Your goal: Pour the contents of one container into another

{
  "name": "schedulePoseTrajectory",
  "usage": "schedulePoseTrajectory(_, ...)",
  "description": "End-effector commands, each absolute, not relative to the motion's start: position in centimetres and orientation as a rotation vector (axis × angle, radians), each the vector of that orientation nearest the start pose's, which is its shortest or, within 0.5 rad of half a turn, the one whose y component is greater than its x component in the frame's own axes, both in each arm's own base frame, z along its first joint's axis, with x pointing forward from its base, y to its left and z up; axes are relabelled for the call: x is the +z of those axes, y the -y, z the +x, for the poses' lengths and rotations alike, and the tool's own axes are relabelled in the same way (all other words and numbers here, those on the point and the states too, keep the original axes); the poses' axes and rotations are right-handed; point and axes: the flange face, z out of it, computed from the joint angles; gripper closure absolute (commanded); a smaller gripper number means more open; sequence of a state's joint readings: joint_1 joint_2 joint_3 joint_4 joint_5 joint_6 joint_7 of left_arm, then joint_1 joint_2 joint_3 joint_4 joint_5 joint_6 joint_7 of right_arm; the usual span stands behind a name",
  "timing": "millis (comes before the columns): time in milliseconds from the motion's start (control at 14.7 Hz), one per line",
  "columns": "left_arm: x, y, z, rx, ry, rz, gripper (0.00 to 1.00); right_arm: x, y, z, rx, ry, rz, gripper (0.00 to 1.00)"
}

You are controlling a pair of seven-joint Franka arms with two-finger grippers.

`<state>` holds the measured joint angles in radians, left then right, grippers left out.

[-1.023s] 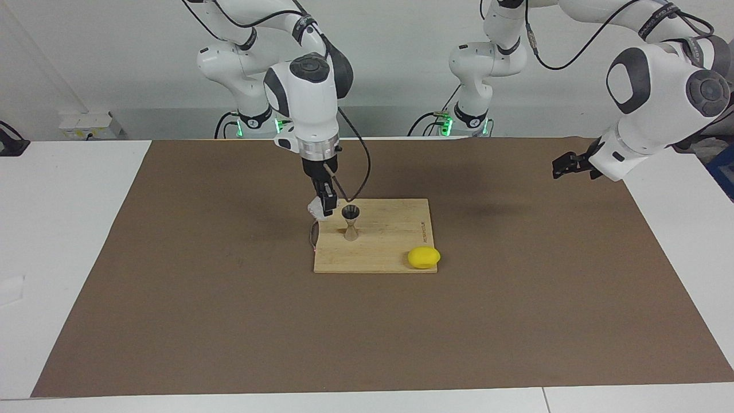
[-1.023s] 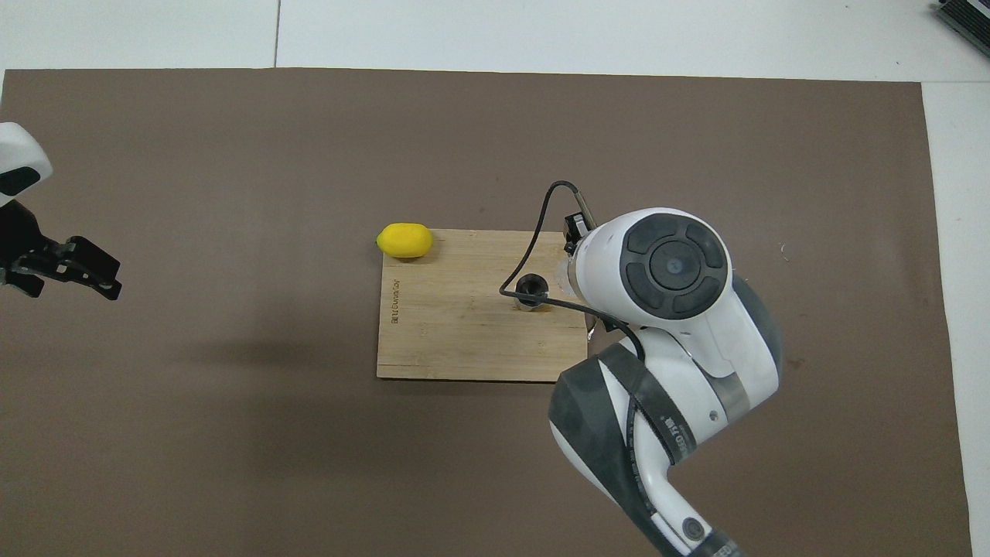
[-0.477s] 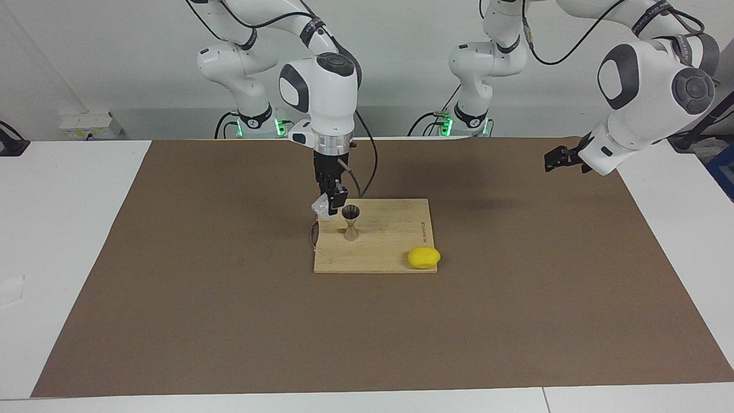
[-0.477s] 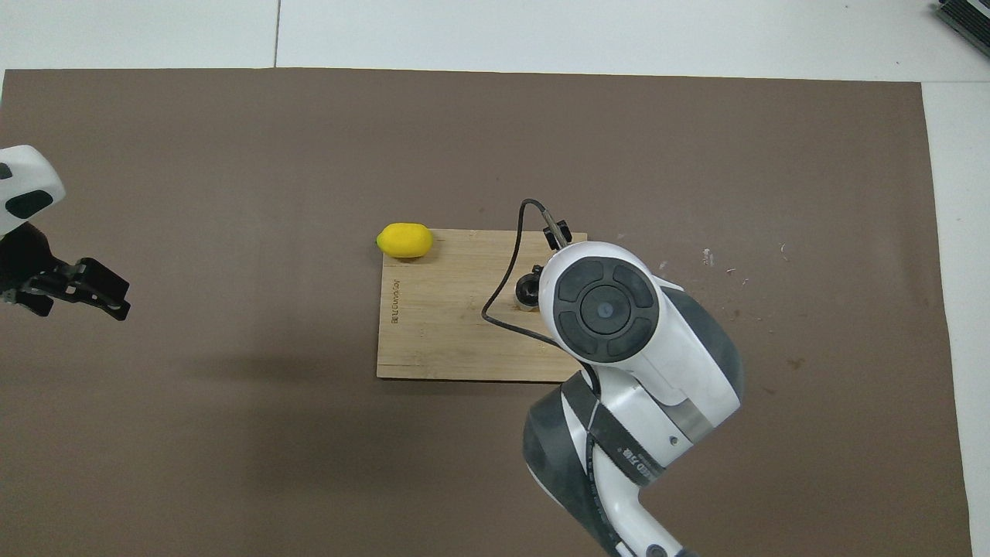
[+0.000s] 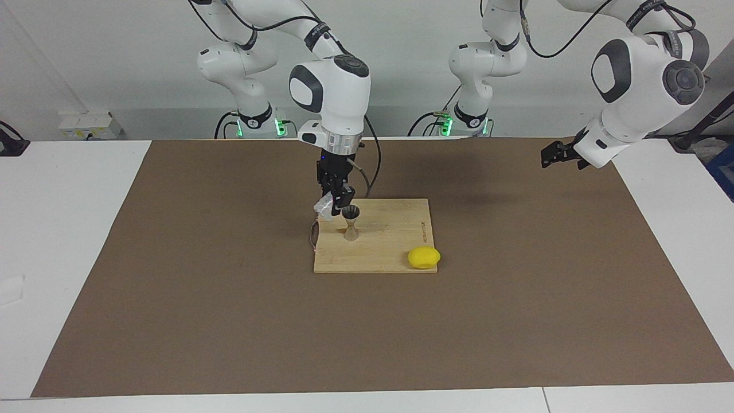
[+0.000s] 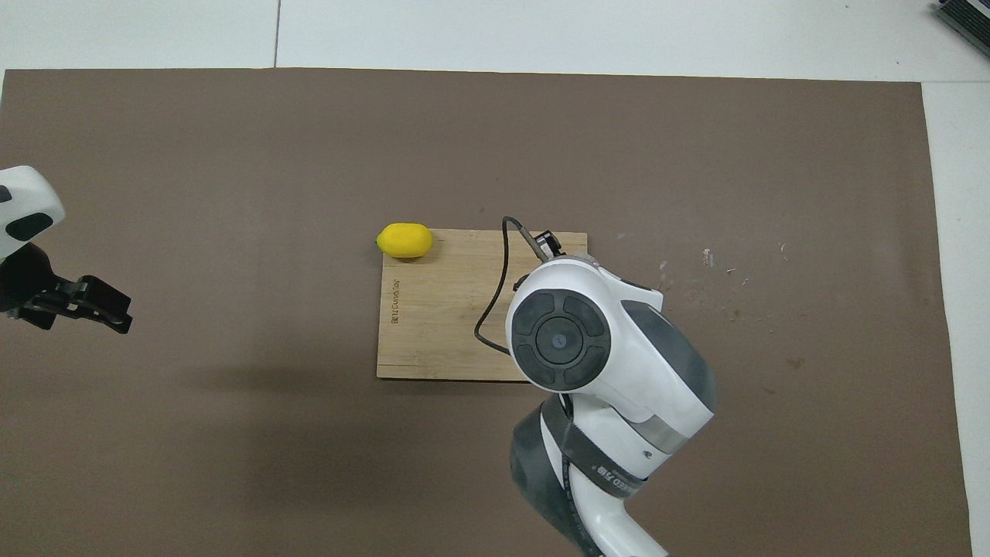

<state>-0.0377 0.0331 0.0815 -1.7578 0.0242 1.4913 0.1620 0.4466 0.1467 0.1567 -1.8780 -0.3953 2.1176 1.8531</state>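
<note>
The right gripper [image 5: 338, 201] hangs over the wooden cutting board [image 5: 390, 244], at the edge of the board toward the right arm's end of the table, its fingers clamped on a small clear plastic cup [image 5: 324, 207]. The cup is up in the air and tipped over, its long axis leaning well off upright; its mouth seems to be turned toward the jigger, though against the black fingers I can't make out the rim for sure. Right beside it, on the board, the silvery metal jigger [image 5: 350, 223] stands upright on its lower cone, its long axis vertical and the open upper cone facing up, near the board's corner that lies toward the robots and the right arm. From above, the right arm's bulky wrist covers both cup and jigger. A yellow lemon [image 5: 424, 257] sits at the board's corner away from the robots, toward the left arm's end, its long axis along that edge. The left gripper [image 5: 554, 155] waits in the air over the brown mat [image 5: 229, 321] near the left arm's end of the table, jaws spread and holding nothing.
</note>
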Motion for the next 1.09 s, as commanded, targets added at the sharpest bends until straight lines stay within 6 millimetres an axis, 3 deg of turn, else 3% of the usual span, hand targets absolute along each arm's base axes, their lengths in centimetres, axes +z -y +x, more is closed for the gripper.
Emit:
schedulePoseTrajectory(0,51.8,-2.6,53.1,0.408,-0.17,-3.12,0.0,44.2,-32.8,51.0,-0.616,-1.555,-2.688,0.85)
schedulePoseTrajectory(614,52.2,-2.4,54.2,0.316,-0.17,-3.135,0.0,44.3,-33.6,50.8,-0.669,-1.475,-2.687,0.86)
schedulePoseTrajectory(818,53.9,-1.4,55.6,0.102,-0.088,-3.208,0.0,44.3,-33.6,50.8,-0.678,-1.467,-2.692,0.86)
schedulePoseTrajectory(1023,55.3,-2.1,56.4,-0.048,0.07,-3.237,0.0,44.2,-33.6,50.7,-0.678,-1.463,-2.694,0.86)
